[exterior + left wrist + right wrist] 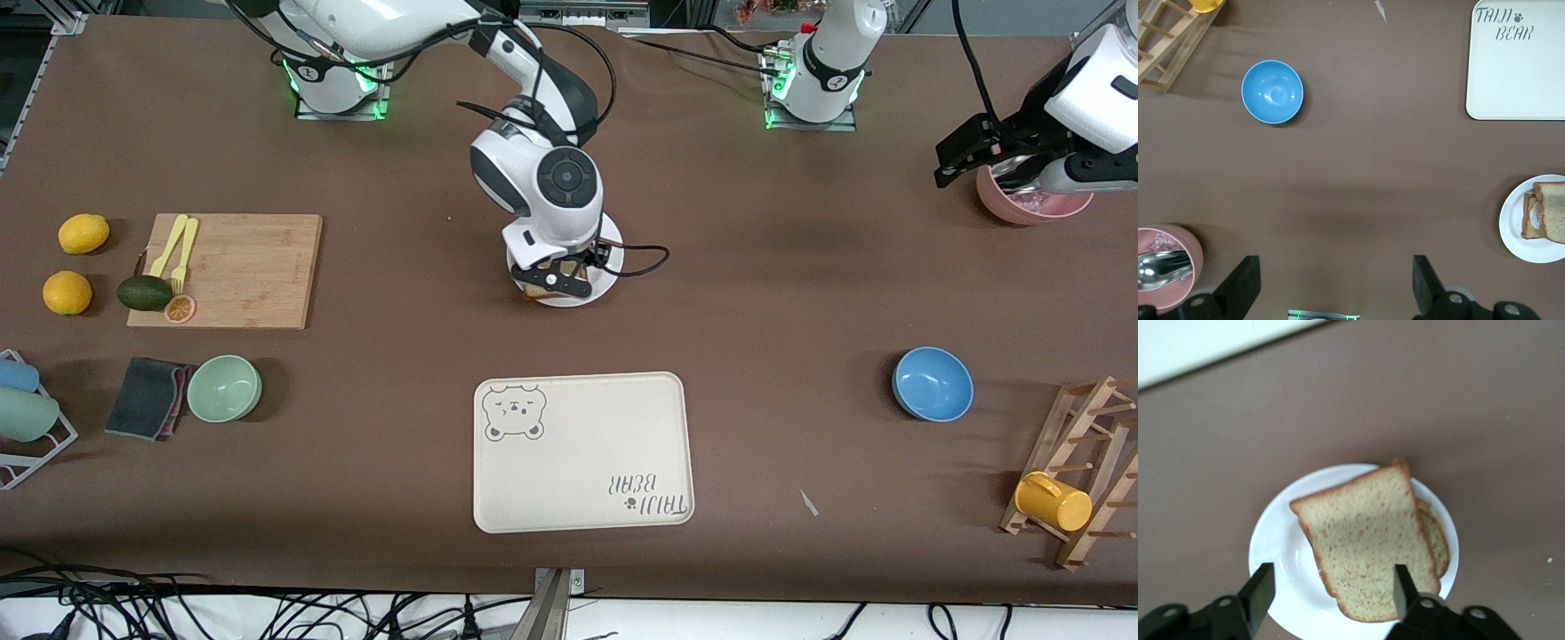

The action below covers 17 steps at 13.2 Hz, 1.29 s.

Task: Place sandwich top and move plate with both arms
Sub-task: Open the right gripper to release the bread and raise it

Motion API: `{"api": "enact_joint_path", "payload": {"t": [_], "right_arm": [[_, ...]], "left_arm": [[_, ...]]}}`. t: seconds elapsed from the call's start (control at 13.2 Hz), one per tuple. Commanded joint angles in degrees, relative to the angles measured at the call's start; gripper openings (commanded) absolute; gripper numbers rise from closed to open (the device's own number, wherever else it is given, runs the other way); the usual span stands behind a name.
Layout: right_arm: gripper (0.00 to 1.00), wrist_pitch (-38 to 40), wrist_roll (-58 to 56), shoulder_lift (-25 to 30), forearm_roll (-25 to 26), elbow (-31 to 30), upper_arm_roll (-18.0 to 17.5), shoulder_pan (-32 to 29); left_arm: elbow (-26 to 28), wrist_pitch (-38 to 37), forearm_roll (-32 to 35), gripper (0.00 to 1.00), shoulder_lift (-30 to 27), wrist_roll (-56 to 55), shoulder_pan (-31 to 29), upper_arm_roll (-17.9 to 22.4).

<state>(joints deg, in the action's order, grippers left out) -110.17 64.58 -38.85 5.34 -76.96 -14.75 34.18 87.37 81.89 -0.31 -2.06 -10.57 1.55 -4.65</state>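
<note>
The sandwich top (1365, 533), a speckled tan slice with brown crust, lies slightly askew on a lower slice (1438, 537) on the round white plate (1281, 547). My right gripper (1333, 577) is moving well above them, open, with its fingers clear of the slice and not touching it. In the front view the right hand covers most of the plate (613, 267), and only a corner of the sandwich top (533, 286) shows under the right gripper (564, 276). My left gripper (1335, 280) is open and holds nothing. It waits over the table by the pink bowl, away from the plate (1515, 233).
The cream bear tray (582, 453) lies nearer the front camera than the plate. A blue bowl (932, 382) and a pink bowl (1031, 200) holding a spoon are toward the left arm's end. A cutting board (227, 269), lemons and a green bowl (224, 388) are toward the right arm's end.
</note>
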Motion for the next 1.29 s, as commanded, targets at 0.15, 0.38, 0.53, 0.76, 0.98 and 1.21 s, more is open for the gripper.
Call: {"api": "enact_joint_path", "payload": {"t": [0.15,0.38,0.53,0.76,0.98,1.21], "right_arm": [[1.0,6.7,-5.2,9.2,0.8,-2.1,4.6,-2.2],[1.0,9.9,-13.8,12.5,-0.2,-2.3,12.2,-2.2],[1.0,11.5,-16.8,14.8,-1.1,-3.3,14.2,-3.1],[1.0,10.8,-25.0,19.7,-4.8,-7.4,14.5,-10.4],[1.0,10.9,-34.7,27.1,-5.3,-14.3,14.4,-19.9],[1.0,10.6,-35.1,32.3,-5.3,-18.6,8.8,-31.1]], "left_arm": [[-0.9,-1.0,1.4,1.0,0.0,-0.1,-0.1,-0.3],[-0.9,-1.0,1.4,1.0,0.0,-0.1,-0.1,-0.4],[-0.9,-1.0,1.5,1.0,0.2,-0.1,-0.1,-0.3],[-0.7,-1.8,1.5,1.0,0.0,-0.1,-0.1,-0.2],[-0.9,-2.1,1.5,1.0,0.0,0.0,-0.1,-0.3],[-0.6,-2.1,1.6,1.0,0.0,-0.8,-0.1,-0.4]]}}
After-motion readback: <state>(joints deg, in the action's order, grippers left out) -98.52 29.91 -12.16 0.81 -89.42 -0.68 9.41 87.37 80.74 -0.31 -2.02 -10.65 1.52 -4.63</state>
